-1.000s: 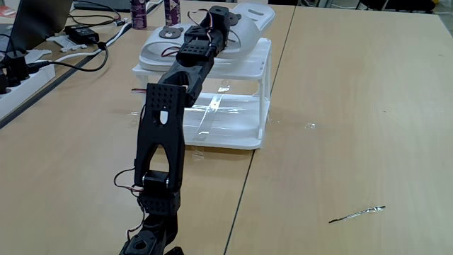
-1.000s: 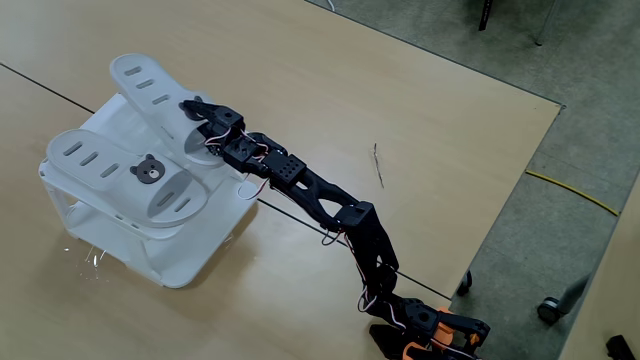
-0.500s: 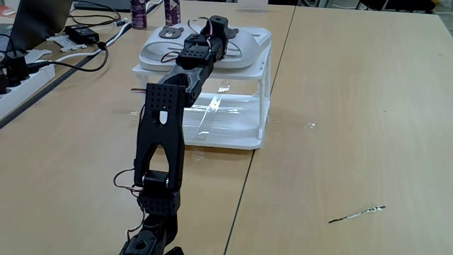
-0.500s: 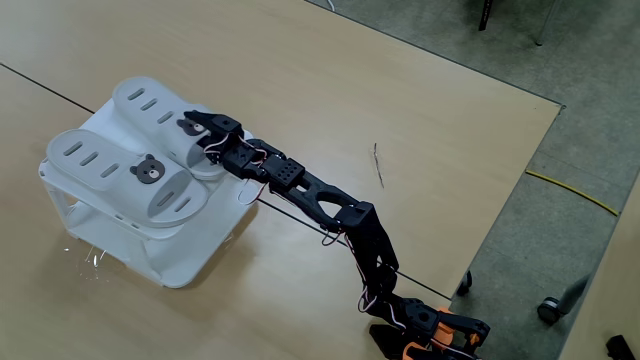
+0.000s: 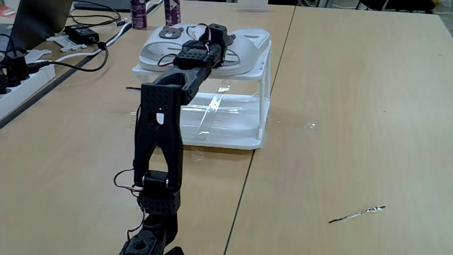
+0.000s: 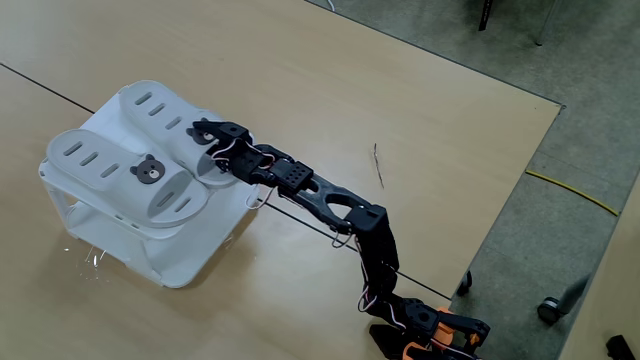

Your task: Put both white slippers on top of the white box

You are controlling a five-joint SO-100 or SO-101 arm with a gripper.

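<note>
on the white box [image 6: 185, 262], slipper [image 6: 150, 110] now flat; gripper [image 6: 205, 140] grip unclear.

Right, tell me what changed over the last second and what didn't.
The second slipper, tilted up a second ago, has been lowered flat onto the white box beside the first slipper. The gripper came down with it and sits at its toe end; whether it has let go can't be told. The first slipper and the box stayed put.

Off-white slippers [image 6: 130, 160], brown bear badges; white box [image 6: 190, 262]; black arm [image 6: 330, 205]; light wood tabletop [image 5: 354, 106].
</note>
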